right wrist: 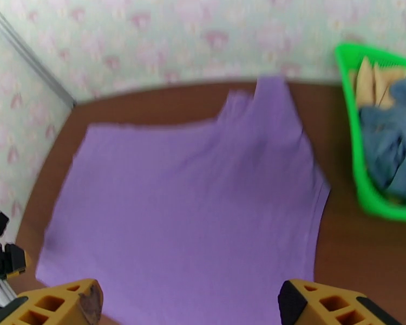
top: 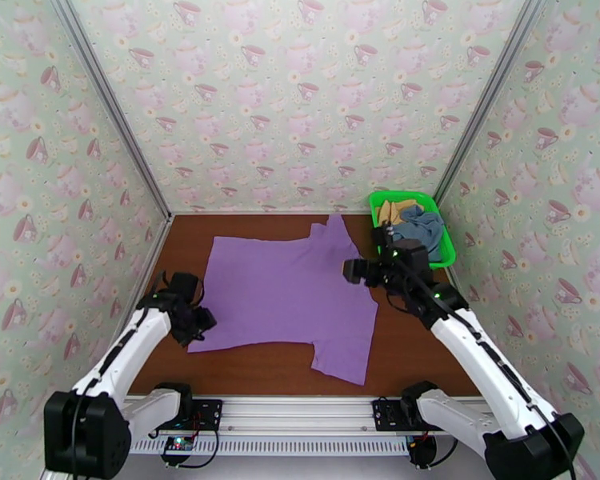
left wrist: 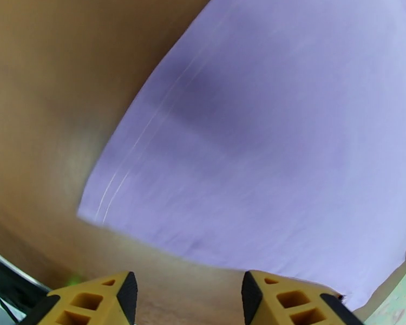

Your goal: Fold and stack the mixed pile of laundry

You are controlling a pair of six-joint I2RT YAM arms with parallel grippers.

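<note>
The left gripper (left wrist: 189, 291) hangs with fingers apart at the near left corner of the purple shirt (top: 288, 294), which lies flat on the table (top: 416, 346). The right gripper (right wrist: 192, 299) hovers wide apart above the shirt's right edge. Farther back, the blue garment (top: 424, 227) and the tan garment (top: 396, 210) sit in the green basket (top: 449, 254).

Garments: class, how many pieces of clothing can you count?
3. The lilac shirt lies spread on the table; the blue-grey garment and the tan garment sit in the green basket. Others may hide underneath.
</note>
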